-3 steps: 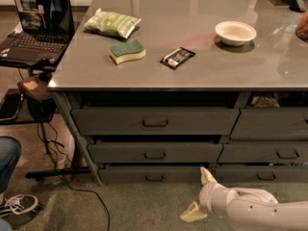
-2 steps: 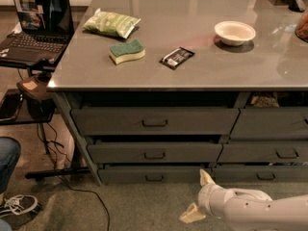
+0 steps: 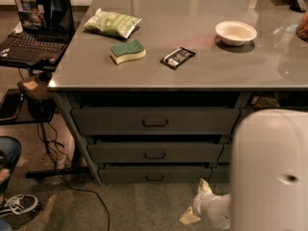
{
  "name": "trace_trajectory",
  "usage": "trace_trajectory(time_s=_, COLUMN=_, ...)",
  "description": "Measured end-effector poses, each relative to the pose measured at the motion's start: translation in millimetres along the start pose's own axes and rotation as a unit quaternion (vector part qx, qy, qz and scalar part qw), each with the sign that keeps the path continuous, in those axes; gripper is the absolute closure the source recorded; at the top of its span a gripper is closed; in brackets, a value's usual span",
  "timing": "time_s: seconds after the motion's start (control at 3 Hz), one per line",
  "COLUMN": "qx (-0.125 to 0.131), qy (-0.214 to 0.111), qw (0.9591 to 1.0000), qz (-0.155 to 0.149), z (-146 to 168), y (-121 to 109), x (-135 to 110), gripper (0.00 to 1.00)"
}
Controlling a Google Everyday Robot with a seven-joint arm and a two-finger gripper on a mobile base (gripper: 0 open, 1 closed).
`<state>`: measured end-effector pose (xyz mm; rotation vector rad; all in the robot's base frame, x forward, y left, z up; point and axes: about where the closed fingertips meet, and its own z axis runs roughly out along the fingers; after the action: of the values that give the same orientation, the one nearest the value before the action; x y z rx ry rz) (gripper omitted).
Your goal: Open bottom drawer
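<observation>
The bottom drawer [image 3: 154, 173] is the slimmest dark grey-green front, lowest in the left stack under the table, with a small loop handle [image 3: 154, 177] at its centre. It sits flush with the fronts above it. My gripper [image 3: 196, 202] hangs low over the floor, in front of the drawer's right end, not touching it. Its two pale fingertips [image 3: 204, 186] are spread apart with nothing between them. A large white part of my arm [image 3: 269, 172] covers the right stack of drawers.
Two taller drawers [image 3: 155, 121] sit above the bottom one. On the grey table top [image 3: 192, 76] lie a green chip bag [image 3: 112, 23], a sponge [image 3: 127, 51], a dark snack bar [image 3: 177, 57] and a white bowl [image 3: 236, 32]. A laptop [image 3: 38, 23], cables and a person's shoe [image 3: 17, 205] are at the left.
A bulky white arm section has risen into view at the right and now hides the right drawer stack. The gripper stays low near the bottom drawer's right end.
</observation>
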<state>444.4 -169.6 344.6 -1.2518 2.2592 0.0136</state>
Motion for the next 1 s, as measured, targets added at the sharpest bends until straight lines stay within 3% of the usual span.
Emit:
trace_trajectory(time_s=0.33, qx=0.066, qy=0.001, qw=0.9972, qz=0.037, z=45.9, y=-29.3, x=2.1, gripper=0.0)
trace_trajectory(time_s=0.67, qx=0.088, qy=-0.004, qw=0.9951, qz=0.046, z=53.1, y=-39.0, x=2.4, gripper=0.0)
trace_trajectory(time_s=1.0, qx=0.064, qy=-0.013, qw=0.9954, qz=0.069, z=53.1, y=-43.3, x=21.5, gripper=0.0)
